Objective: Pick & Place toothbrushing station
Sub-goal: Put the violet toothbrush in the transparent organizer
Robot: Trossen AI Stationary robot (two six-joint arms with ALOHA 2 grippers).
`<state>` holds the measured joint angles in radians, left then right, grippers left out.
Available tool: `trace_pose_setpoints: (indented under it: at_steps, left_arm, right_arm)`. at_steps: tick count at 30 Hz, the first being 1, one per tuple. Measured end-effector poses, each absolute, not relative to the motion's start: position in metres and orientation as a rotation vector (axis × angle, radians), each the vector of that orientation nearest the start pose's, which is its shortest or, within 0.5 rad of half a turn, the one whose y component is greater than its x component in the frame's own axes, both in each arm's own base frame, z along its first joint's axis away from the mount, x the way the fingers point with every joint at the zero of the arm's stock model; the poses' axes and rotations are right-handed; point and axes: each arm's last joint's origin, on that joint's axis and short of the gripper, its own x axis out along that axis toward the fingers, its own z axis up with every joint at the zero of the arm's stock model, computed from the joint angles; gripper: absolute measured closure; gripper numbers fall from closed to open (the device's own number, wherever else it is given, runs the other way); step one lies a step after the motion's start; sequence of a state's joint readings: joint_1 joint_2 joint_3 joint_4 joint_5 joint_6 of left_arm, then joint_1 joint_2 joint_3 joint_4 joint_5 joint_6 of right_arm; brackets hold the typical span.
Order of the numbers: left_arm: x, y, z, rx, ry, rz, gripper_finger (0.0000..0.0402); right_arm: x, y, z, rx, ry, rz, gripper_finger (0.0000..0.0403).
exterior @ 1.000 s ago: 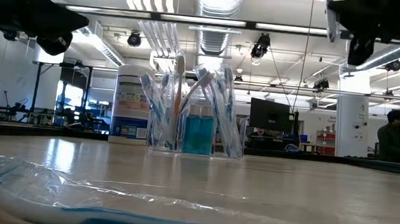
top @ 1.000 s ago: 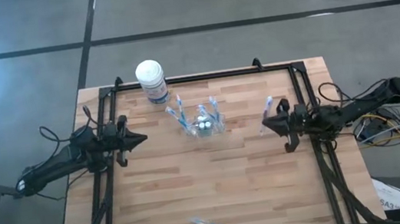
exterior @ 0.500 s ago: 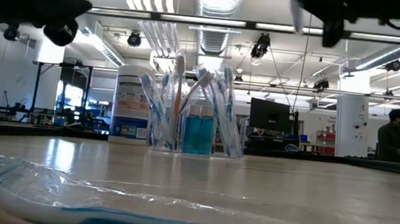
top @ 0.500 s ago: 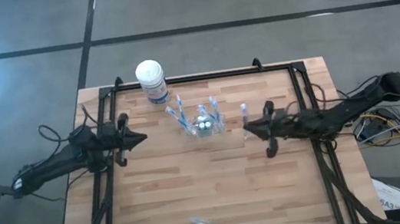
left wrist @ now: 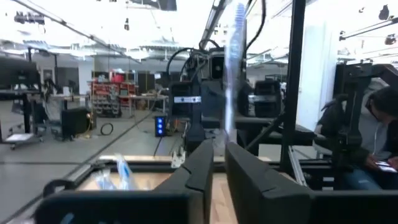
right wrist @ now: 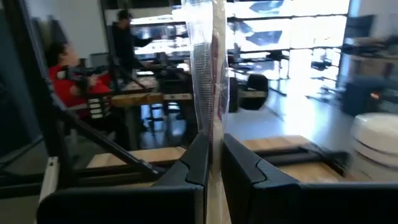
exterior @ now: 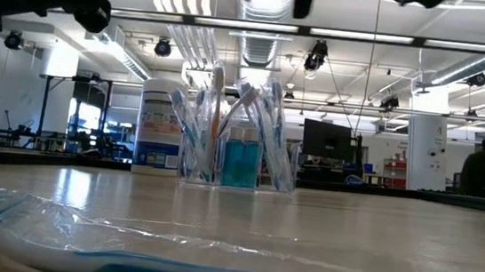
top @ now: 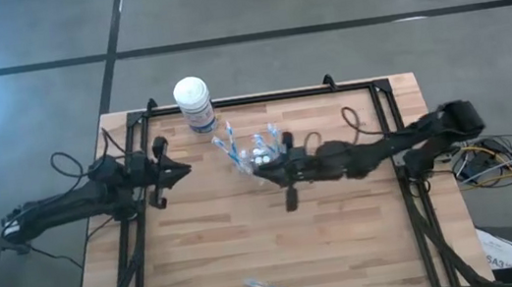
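A wrapped toothbrush [right wrist: 208, 74] is gripped by the right end effector [top: 281, 168] above the clear cup [top: 261, 163]; the left end effector [top: 180, 171] is seen nearly closed, empty.

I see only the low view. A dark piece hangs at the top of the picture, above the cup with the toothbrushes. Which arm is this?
Observer: The right arm. In the high view it stretches across the table, and the right gripper reaches the clear cup on the side nearest that arm.
Operator: Does it hold something?
Observer: Yes. Its wrist view shows the fingers shut on a wrapped toothbrush, which stands upright between them.
Operator: And where is the other arm?
Observer: The left gripper hangs over the left side of the table, apart from the cup.
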<state>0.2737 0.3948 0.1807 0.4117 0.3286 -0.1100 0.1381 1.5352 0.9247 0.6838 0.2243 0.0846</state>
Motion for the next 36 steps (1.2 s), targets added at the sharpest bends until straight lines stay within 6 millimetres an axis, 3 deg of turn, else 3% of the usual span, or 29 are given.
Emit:
trace_pose_setpoints:
  at_steps: [7,15,21,32,36]
  left_arm:
    - [0.128,0.026,0.237,-0.049,-0.181,-0.065,0.0278]
    - [0.134,0.027,0.246,-0.042,-0.181,-0.066,0.02]
    - [0.14,0.027,0.254,-0.048,-0.172,-0.083,0.0194]
    - [0.162,0.031,0.288,-0.044,-0.18,-0.131,0.0193]
    - [0.171,0.031,0.291,-0.048,-0.153,-0.177,0.0193]
  right_arm:
    - [0.387,0.037,0.283,0.05,-0.028,-0.018,0.0385]
    - [0.414,0.034,0.284,0.045,-0.016,-0.031,0.0385]
    - [0.426,0.028,0.284,0.048,0.01,-0.05,0.0384]
    - [0.426,0.025,0.287,0.053,-0.001,-0.062,0.0384]
    - [0.426,0.024,0.286,0.053,0.001,-0.066,0.0384]
